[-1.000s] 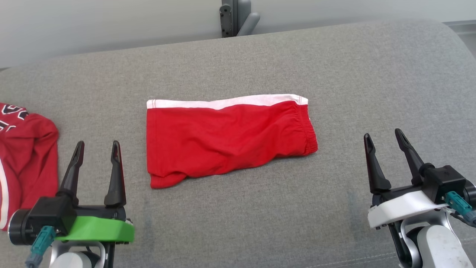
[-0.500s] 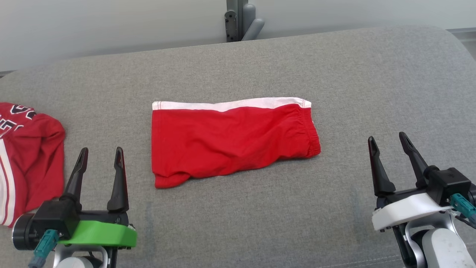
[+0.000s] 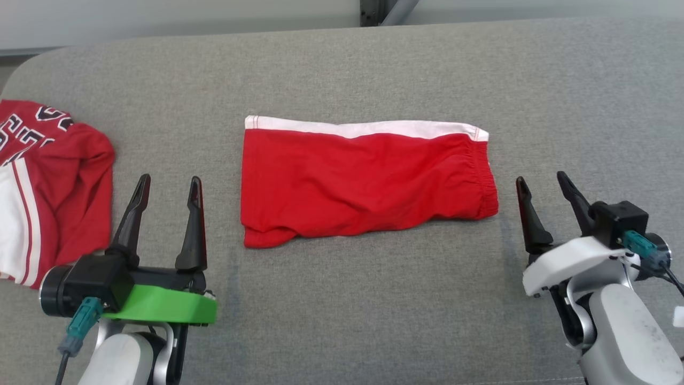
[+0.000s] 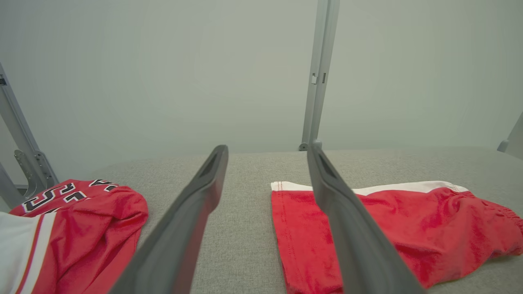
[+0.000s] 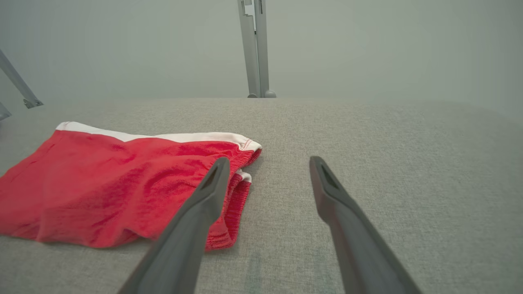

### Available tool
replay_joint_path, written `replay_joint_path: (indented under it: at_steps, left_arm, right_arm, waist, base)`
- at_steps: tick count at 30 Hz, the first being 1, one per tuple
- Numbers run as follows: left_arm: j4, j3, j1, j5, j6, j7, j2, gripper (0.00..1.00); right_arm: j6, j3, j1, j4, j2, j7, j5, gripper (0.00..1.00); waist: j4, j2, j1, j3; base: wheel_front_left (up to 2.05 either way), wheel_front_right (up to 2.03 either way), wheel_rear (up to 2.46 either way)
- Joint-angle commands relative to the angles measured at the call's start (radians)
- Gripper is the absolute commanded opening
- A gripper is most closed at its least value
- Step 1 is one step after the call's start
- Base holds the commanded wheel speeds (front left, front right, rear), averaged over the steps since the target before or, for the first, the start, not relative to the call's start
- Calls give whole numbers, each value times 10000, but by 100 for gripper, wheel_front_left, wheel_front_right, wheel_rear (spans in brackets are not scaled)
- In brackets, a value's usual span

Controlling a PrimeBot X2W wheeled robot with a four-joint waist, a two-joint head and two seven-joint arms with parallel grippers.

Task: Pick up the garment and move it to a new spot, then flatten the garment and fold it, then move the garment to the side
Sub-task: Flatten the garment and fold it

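Flanking the red shorts (image 3: pixel 363 182) at either end, the robot's two grippers are hovering with nothing in them: the left gripper (image 3: pixel 170 179) is waiting near the hem end, the right gripper (image 3: pixel 540 178) is hanging just beside the gathered waistband (image 3: pixel 483 176), and both are spreading their dark fingers (image 3: pixel 192 230) wide apart and pointing toward the far side of the shorts. The shorts are lying flat on the grey cushion (image 3: pixel 374 69) beneath them, doubled over so that the white stripe (image 3: pixel 374 128) is running along the far edge and a small lump of cloth (image 3: pixel 262 238) is bunching at the near corner by the left gripper. A second garment, a crumpled red and white jersey (image 3: pixel 59 182), is resting well apart from the shorts, beyond the left gripper. Judging by the tidy doubled shape, the folding is looking done or nearly so, and the arms are probably standing off at each end so that they can be closing on both short edges together, keeping the fold from slipping open while the shorts are being carried aside
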Motion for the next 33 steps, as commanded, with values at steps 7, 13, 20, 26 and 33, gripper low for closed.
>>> replay_joint_path:
  at_steps: [7,13,20,26,33]
  left_arm:
    - [376,-72,-607,99,-158,-215,-231,100]
    - [622,-46,-821,162,-232,-311,-337,100]
    - [746,93,-832,220,-231,-361,-357,100]
    - [743,148,-872,281,-225,-388,-358,100]
    - [669,220,-865,308,-219,-385,-302,100]
  right_arm:
    - [-7,767,-1459,2121,102,43,812,100]
    - [-10,1048,-2210,3763,0,77,1323,100]
    - [-16,1687,-2548,4599,-158,352,2194,0]
    - [-51,1781,-2460,4758,-813,71,2753,0]
    - [-28,2056,-2281,4262,-1363,-117,3391,0]
  waist:
    - [690,0,0,948]
    - [769,0,0,1166]
    - [577,0,0,1193]
    - [361,0,0,1176]
    - [198,0,0,1199]
  base:
    - [0,0,0]
    - [0,0,0]
    - [0,0,0]
    - [0,0,0]
    - [0,0,0]
